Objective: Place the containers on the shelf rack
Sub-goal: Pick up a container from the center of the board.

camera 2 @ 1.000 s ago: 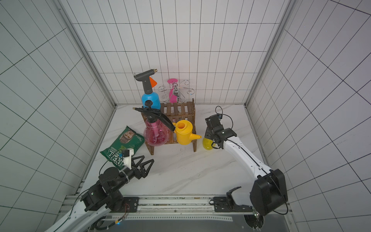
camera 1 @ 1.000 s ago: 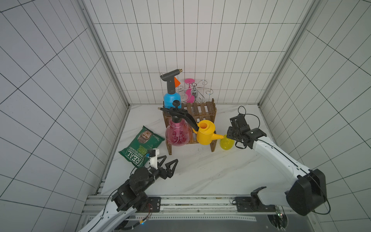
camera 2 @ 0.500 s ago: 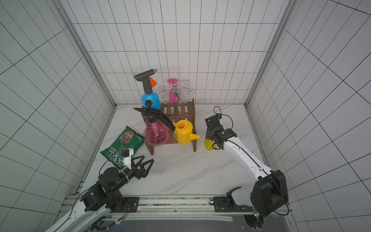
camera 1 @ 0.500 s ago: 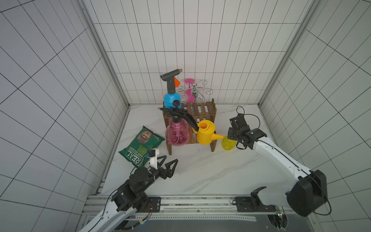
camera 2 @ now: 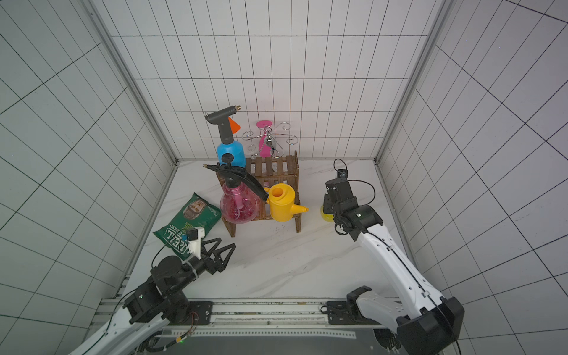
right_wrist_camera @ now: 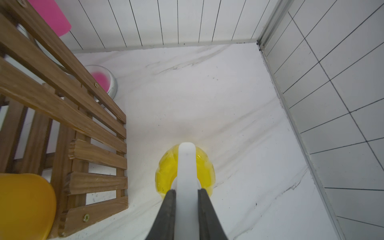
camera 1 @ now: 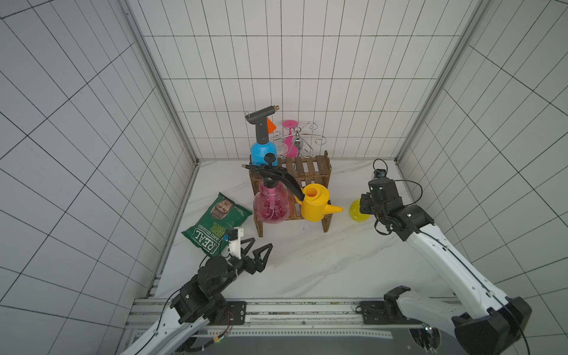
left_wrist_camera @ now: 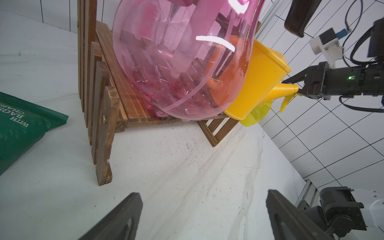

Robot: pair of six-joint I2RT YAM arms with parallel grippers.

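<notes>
The brown slatted shelf rack (camera 1: 310, 172) stands at the back middle in both top views. The blue grey-headed sprayer (camera 1: 262, 152) is on its upper tier. On the lower tier sit the pink round sprayer (camera 1: 272, 207) and the yellow watering can (camera 1: 315, 207). To the right of the rack is the yellow translucent trigger bottle (camera 1: 356, 212). My right gripper (right_wrist_camera: 186, 192) is shut on its white head (right_wrist_camera: 186, 162), seen in the right wrist view. My left gripper (camera 1: 256, 246) is open over bare table, with nothing between its fingers (left_wrist_camera: 124, 216).
A green chip bag (camera 1: 216, 224) lies left of the rack, close to my left gripper. A chrome wire stand (camera 1: 296, 140) with a pink piece is behind the rack. Tiled walls close in the table; the right wall (right_wrist_camera: 332, 104) is near the bottle.
My right gripper has closed on the yellow bottle's white head. Gripper and bottle have shifted slightly right, away from the rack. The left arm has not moved.
</notes>
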